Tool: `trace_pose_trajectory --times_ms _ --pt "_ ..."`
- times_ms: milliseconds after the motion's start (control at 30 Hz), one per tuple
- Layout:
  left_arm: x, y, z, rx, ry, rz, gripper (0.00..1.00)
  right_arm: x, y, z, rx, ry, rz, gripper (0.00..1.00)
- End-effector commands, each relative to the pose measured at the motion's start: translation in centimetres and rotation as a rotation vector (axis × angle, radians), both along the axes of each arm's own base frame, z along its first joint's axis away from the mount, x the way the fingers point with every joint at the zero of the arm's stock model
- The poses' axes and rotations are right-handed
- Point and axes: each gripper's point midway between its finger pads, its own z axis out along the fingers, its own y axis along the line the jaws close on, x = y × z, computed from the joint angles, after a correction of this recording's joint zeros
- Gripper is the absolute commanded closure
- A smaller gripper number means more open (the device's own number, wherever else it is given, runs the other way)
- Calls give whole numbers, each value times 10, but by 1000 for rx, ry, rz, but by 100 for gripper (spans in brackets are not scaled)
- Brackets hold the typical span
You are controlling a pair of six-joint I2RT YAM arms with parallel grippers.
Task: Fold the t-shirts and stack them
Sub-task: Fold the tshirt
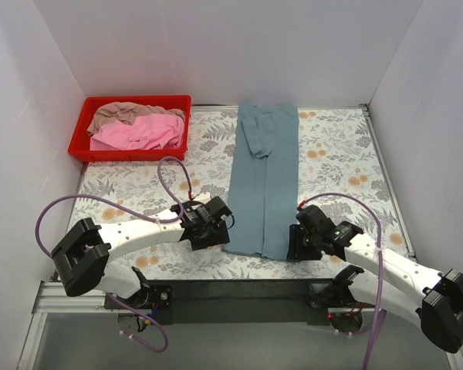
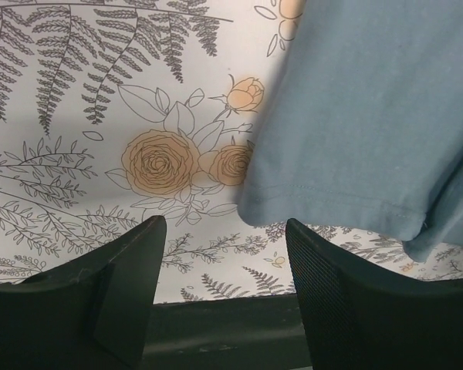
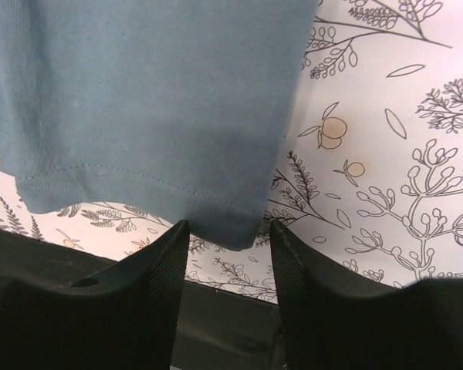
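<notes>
The blue-grey t-shirt [image 1: 264, 177] lies flat in the middle of the table, folded into a long narrow strip running from the back edge to the front. My left gripper [image 1: 222, 228] stands open at its near left hem corner; in the left wrist view the hem [image 2: 347, 208] lies just beyond the right finger [image 2: 324, 285]. My right gripper [image 1: 297, 245] is open at the near right corner, and that corner [image 3: 231, 223] sits between its fingertips, unpinched. The pink t-shirt [image 1: 143, 132] and the beige t-shirt [image 1: 119, 114] lie crumpled in the red tray.
The red tray [image 1: 79, 139] stands at the back left of the floral tablecloth [image 1: 339, 162]. White walls close in the left, back and right sides. A dark strip [image 1: 239, 289] runs along the near table edge under both grippers.
</notes>
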Motion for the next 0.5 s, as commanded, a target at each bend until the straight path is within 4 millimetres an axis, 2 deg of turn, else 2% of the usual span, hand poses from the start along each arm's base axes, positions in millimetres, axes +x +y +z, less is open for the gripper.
trace_pose_trajectory --times_ms 0,367,467 --pt "7 -8 14 -23 -33 11 38 10 -2 5 -34 -29 -35 47" --pt "12 -14 13 6 -30 -8 38 18 2 18 -56 -47 -39 48" --pt "12 -15 11 18 -26 -12 38 15 -1 11 -90 -27 -29 49"
